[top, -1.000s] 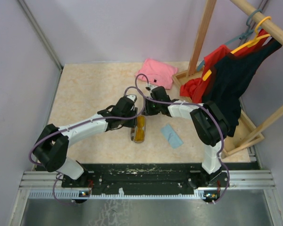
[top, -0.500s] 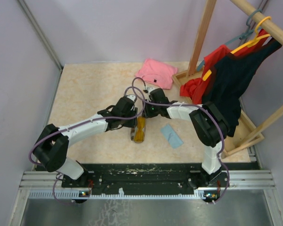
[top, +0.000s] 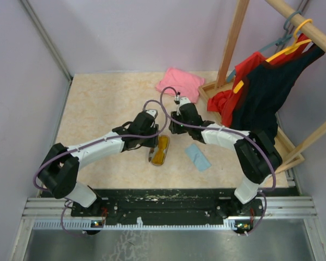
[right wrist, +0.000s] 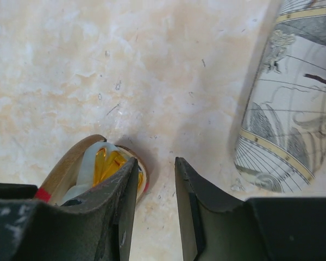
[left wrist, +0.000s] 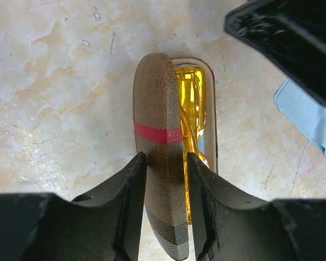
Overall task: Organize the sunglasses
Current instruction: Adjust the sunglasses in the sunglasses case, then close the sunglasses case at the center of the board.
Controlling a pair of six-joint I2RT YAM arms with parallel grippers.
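Note:
The orange-amber sunglasses (left wrist: 193, 106) lie folded inside an open brown case (top: 161, 151) at the middle of the table. The case's woven lid (left wrist: 156, 136), marked with a red band, stands up between the fingers of my left gripper (left wrist: 167, 166), which is shut on it. My right gripper (right wrist: 156, 166) hovers just beyond the case's far end, open, with only bare table between its fingers. The case end and the amber sunglasses (right wrist: 110, 163) show beside its left finger (right wrist: 117, 201).
A grey map-patterned case (right wrist: 290, 109) lies to the right of the right gripper. A light blue cloth (top: 198, 156) lies right of the brown case. A pink cloth (top: 180, 83) lies at the back. A wooden rack (top: 231, 43) with hanging clothes (top: 261, 92) fills the right side.
The right gripper has drawn back from the case and its jaws have parted a little; its elbow swung right. The case now lies open wider, showing more amber. The left gripper kept its hold.

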